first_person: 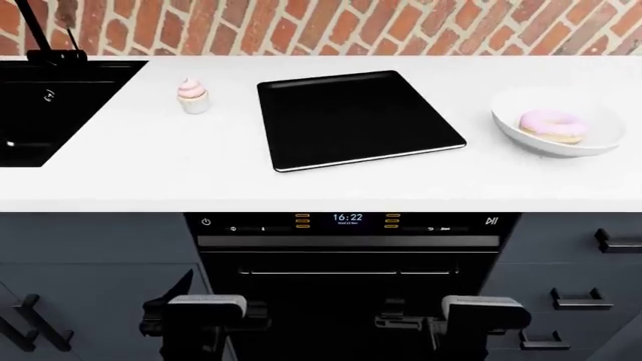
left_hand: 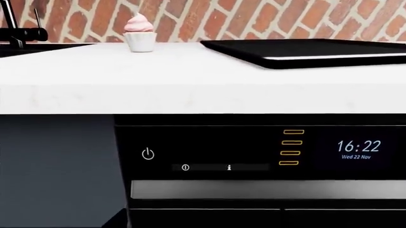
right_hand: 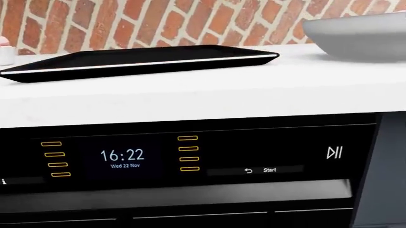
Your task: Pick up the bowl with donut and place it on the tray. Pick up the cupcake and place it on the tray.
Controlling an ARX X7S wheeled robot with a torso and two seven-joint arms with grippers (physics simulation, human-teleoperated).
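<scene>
The white bowl (first_person: 582, 143) stands at the right of the white counter, with the pink-iced donut (first_person: 552, 125) lying in it. Between bowl and cupcake lies the black tray (first_person: 351, 116), bare. The cupcake (first_person: 192, 95) stands upright to the tray's left. Both arms hang low in front of the oven, below the counter edge. My left gripper (first_person: 165, 316) and right gripper (first_person: 401, 323) are dark shapes against the dark oven door, so their jaws cannot be made out. The left wrist view shows the cupcake (left_hand: 140, 33) and the tray (left_hand: 304, 52). The right wrist view shows the tray (right_hand: 140, 61) and the bowl (right_hand: 362, 35).
A black sink basin (first_person: 50, 113) with a black tap (first_person: 45, 41) is sunk into the counter's left end. A brick wall (first_person: 401, 26) backs the counter. Below it is the oven's control panel (first_person: 346, 220), with dark cabinet fronts (first_person: 582, 256) and handles at either side.
</scene>
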